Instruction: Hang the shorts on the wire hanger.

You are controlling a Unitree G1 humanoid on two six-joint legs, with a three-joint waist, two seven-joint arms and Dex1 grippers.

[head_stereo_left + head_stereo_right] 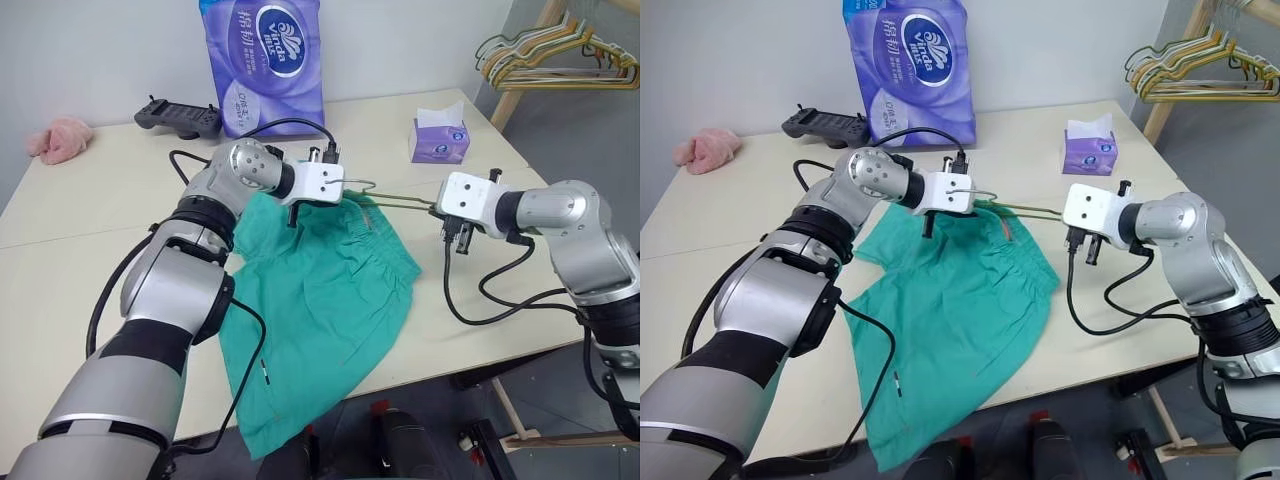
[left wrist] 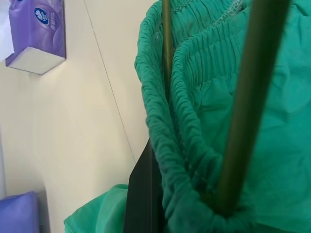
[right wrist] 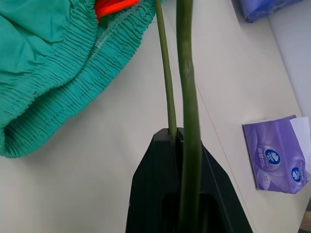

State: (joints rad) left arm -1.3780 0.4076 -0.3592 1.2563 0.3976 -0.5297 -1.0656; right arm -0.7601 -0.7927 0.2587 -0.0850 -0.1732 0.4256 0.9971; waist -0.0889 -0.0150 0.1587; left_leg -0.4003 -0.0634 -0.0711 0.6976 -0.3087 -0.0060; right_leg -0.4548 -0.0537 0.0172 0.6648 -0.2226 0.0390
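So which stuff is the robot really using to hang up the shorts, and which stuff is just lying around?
In use:
- shorts
- wire hanger
- left gripper, shut on the shorts' waistband
- right gripper, shut on the hanger

Just lying about:
- tissue box
- big purple tissue pack
- black controller
- pink cloth
- bunch of hangers on the rack

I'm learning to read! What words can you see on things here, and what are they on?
"Vinda": on the big purple tissue pack at the back of the table.
Other print on that pack: too small to read.
Logo on the small purple tissue box: too blurred to read.
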